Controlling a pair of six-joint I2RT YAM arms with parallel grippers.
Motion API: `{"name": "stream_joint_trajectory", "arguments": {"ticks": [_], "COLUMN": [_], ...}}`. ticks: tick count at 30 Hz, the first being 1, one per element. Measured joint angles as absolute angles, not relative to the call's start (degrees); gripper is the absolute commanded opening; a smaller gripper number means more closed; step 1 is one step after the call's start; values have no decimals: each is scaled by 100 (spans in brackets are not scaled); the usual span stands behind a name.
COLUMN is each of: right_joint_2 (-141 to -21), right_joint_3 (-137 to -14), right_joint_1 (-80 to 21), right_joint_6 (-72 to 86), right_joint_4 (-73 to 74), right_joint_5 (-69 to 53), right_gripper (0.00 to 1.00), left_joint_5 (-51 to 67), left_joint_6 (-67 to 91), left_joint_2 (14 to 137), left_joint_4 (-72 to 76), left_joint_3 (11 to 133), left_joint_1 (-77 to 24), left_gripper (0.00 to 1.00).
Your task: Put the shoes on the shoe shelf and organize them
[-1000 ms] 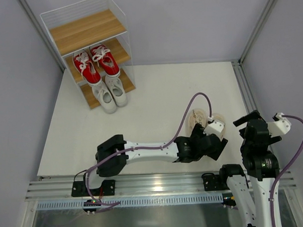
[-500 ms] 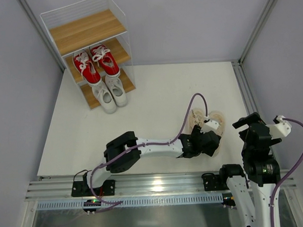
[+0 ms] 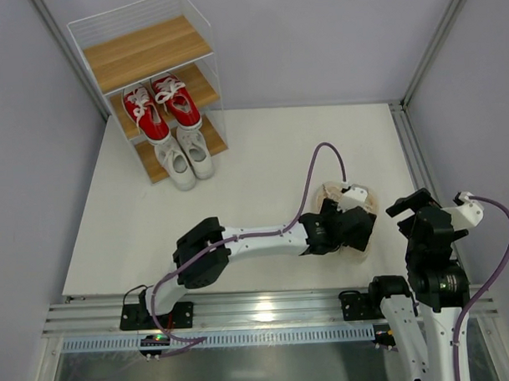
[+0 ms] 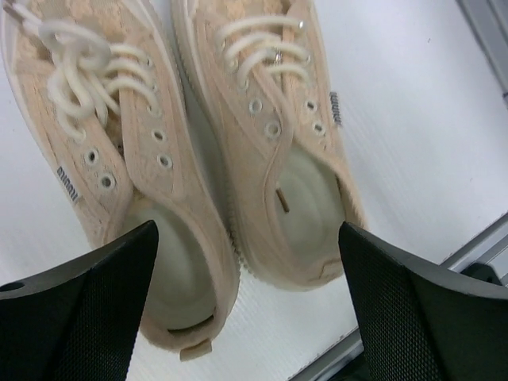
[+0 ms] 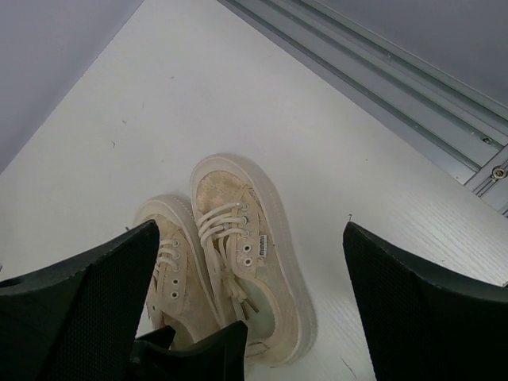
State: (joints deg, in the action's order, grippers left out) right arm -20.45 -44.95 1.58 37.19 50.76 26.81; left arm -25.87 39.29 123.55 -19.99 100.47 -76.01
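— So, how far along is it?
— Two pairs are on the shelf [image 3: 145, 52]: red shoes [image 3: 159, 106] on the middle board, white shoes [image 3: 185, 155] on the bottom. The cream shoes [image 4: 270, 159] lie on the surface [image 3: 262, 157], well away from the shelf; its top board awaits them.
— Grippers?
— The left gripper [image 4: 248, 262] is spread above the cream heels; the right gripper [image 5: 250, 262] is spread and holds nothing.

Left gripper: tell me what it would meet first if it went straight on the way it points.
The cream-beige shoes: the open left gripper points at their heel ends, with nothing in between. Which shoe touches first is unclear.
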Motion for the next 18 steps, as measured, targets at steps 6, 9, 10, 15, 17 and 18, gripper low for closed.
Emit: {"name": "stream_joint_trajectory", "arguments": {"ticks": [6, 9, 10, 15, 17, 18], "right_joint_2": [-2067, -2067, -2067, -2067, -2067, -2067], "right_joint_3": [-4491, -4475, -4469, -4438, -4394, -4377], "right_joint_1": [158, 158, 158, 158, 158, 158], "right_joint_6": [3715, 3712, 3712, 3710, 3712, 3712], "right_joint_4": [5059, 5057, 5057, 5015, 4982, 4971], "right_joint_5": [2611, 2578, 2574, 2534, 2495, 2473], "right_gripper": [97, 97, 97, 97, 97, 97], "left_joint_5": [-2589, -2547, -2541, -2587, -2600, -2571], "left_joint_6": [4104, 4204, 4228, 4338, 4403, 4471], "left_joint_2": [12798, 13050, 13133, 13216, 13216, 13203], "left_joint_4": [-2272, -2392, -2436, -2491, -2528, -2502], "left_joint_3": [10803, 10825, 10825, 10842, 10809, 10783], "left_joint_1": [-7422, -7356, -7334, -7319, -7297, -7284], "left_gripper": [90, 88, 87, 51, 13, 2]}}
